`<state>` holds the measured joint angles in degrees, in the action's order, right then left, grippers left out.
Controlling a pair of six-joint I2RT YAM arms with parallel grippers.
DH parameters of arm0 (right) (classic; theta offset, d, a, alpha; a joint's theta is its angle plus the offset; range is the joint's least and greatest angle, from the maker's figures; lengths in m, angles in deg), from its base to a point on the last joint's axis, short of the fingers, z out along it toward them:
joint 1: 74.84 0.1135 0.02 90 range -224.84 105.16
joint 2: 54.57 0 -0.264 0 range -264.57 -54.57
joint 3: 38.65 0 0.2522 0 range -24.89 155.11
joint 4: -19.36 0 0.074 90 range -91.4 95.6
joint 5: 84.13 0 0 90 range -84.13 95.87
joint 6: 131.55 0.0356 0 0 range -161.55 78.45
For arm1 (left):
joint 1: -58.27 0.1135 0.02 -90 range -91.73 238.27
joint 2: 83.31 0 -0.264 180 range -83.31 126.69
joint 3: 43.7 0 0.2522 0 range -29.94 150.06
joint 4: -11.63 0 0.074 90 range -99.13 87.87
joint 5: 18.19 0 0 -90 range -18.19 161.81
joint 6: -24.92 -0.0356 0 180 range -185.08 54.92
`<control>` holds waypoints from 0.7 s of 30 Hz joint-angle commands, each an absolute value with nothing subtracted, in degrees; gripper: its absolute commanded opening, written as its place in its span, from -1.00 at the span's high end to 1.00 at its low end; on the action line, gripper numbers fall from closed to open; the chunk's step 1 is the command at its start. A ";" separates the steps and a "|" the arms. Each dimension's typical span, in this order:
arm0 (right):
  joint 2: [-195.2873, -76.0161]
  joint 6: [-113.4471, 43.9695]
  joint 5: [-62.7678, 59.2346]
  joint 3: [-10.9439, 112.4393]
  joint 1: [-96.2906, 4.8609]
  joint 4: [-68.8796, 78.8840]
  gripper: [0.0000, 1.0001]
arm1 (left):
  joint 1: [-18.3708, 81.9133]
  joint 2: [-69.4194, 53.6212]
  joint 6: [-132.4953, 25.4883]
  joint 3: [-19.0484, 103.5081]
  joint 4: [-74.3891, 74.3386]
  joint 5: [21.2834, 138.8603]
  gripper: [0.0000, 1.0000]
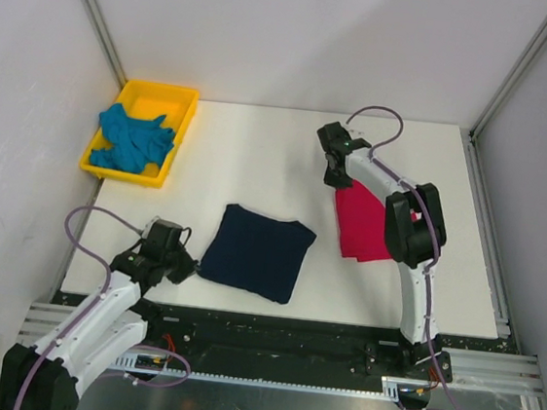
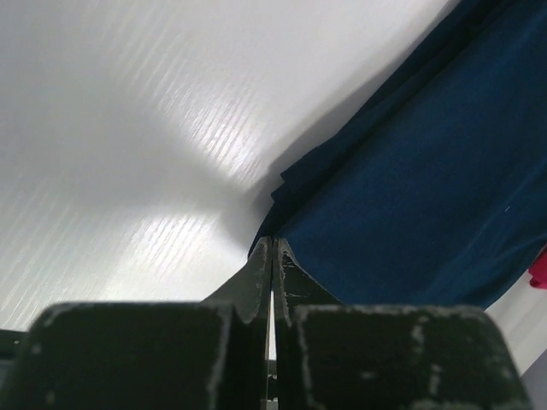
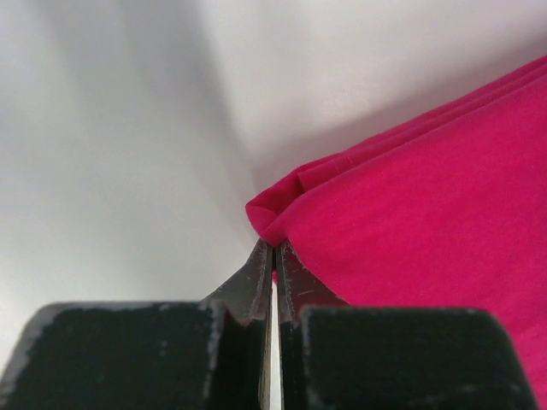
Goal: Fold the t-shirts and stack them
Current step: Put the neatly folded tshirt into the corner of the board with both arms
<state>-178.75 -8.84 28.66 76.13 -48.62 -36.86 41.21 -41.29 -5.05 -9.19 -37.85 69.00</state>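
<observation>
A folded dark navy t-shirt [image 1: 254, 252] lies flat at the table's near middle. My left gripper [image 1: 192, 265] sits at its near-left corner. In the left wrist view the gripper [image 2: 272, 241] is shut, with its tips on the corner of the navy cloth [image 2: 427, 188]. A folded crimson-pink t-shirt [image 1: 361, 224] lies to the right, partly under my right arm. My right gripper [image 1: 340, 180] is at its far-left corner. In the right wrist view that gripper [image 3: 273, 243] is shut on the corner of the pink cloth [image 3: 427, 231]. A crumpled teal t-shirt [image 1: 134, 136] lies in the tray.
The yellow plastic tray [image 1: 167, 104] stands at the table's far left corner. White walls with aluminium posts close in the left, back and right sides. The table's front edge runs just on the near side of my left gripper.
</observation>
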 commanded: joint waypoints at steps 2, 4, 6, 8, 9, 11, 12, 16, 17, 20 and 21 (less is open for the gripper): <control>-182.93 -6.91 24.44 84.44 -46.74 -38.37 1.00 | 41.67 -44.20 -1.99 -10.53 -43.38 68.45 1.00; -183.54 -6.90 22.65 85.04 -46.52 -37.91 0.96 | 41.27 -44.63 -1.69 -11.18 -43.84 69.10 1.00; -183.32 -7.09 20.97 85.12 -46.49 -37.38 0.74 | 40.59 -44.90 -1.09 -11.52 -44.15 69.24 1.00; -181.90 -7.78 19.67 84.55 -46.44 -36.44 0.40 | 40.32 -44.70 -0.88 -11.47 -44.30 69.24 1.00; -180.68 -8.23 18.97 83.93 -46.40 -35.72 0.24 | 40.28 -44.45 -0.94 -11.39 -44.40 69.20 1.00; -177.55 -9.10 17.26 82.23 -46.55 -34.20 -0.02 | 40.24 -43.84 -1.04 -11.04 -44.45 68.96 1.00; -175.69 -9.20 16.14 81.19 -46.68 -33.55 -0.11 | 40.25 -43.58 -1.07 -10.87 -44.47 68.80 1.00; -166.52 -8.51 11.87 72.39 -47.19 -29.83 -0.27 | 40.23 -42.61 -1.29 -9.86 -44.54 68.16 1.00; -164.20 -7.89 10.67 69.24 -47.39 -28.46 -0.28 | 40.24 -42.48 -1.33 -9.53 -44.56 68.05 1.00; -158.01 -6.12 7.23 58.92 -47.63 -23.95 -0.29 | 40.25 -41.84 -1.39 -8.56 -44.45 67.85 1.00; -156.43 -5.82 6.90 55.95 -47.43 -22.71 -0.29 | 40.25 -41.48 -1.55 -8.26 -44.43 67.72 1.00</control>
<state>-164.41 -7.86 11.90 64.61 -47.25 -29.17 40.49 -42.23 -2.10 -11.04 -43.43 69.37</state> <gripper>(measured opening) 0.643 0.003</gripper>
